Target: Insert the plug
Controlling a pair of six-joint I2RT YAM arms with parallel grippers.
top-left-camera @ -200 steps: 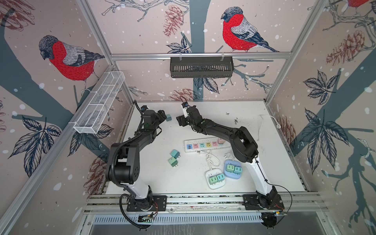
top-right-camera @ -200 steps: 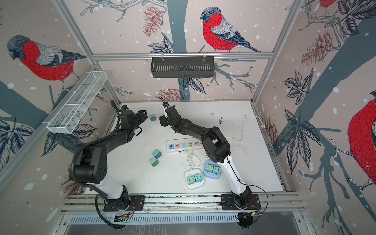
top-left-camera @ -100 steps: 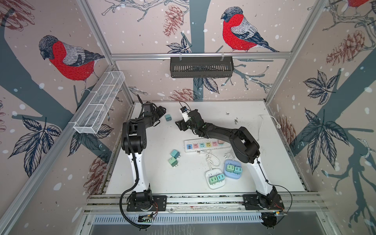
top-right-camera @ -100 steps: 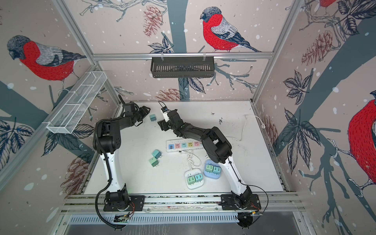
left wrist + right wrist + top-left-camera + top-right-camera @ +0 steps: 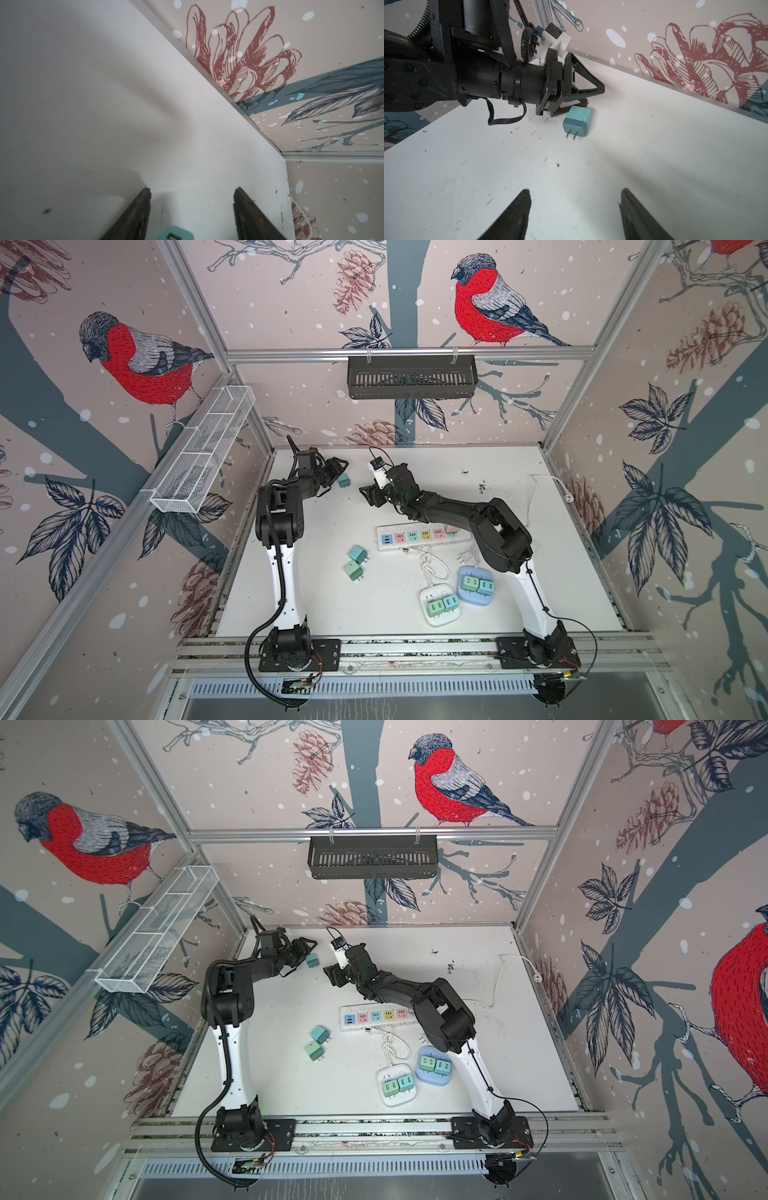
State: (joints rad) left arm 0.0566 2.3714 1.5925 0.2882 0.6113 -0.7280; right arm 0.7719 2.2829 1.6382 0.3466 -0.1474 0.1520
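Note:
A teal plug (image 5: 344, 480) (image 5: 312, 960) lies on the white table near the back left, its two prongs showing in the right wrist view (image 5: 578, 121). My left gripper (image 5: 338, 470) (image 5: 309, 950) (image 5: 192, 190) is open and straddles the plug (image 5: 175, 233), with a gap on either side. My right gripper (image 5: 368, 495) (image 5: 331, 975) (image 5: 575, 190) is open and empty, a little right of the plug and pointing at it. The white power strip (image 5: 419, 536) (image 5: 376, 1017) with coloured sockets lies mid-table, partly under the right arm.
Two loose teal and green plugs (image 5: 358, 554) (image 5: 352, 571) lie left of the strip. A white socket block (image 5: 439, 614) and a blue one (image 5: 476, 595) hold plugs near the front. The strip's cable (image 5: 432, 564) coils between them. The back wall is close behind the left gripper.
The left arm has stretched down toward the back and its gripper has moved right onto the plug, its jaws narrowing. The right gripper has drawn slightly toward the front and narrowed a little.

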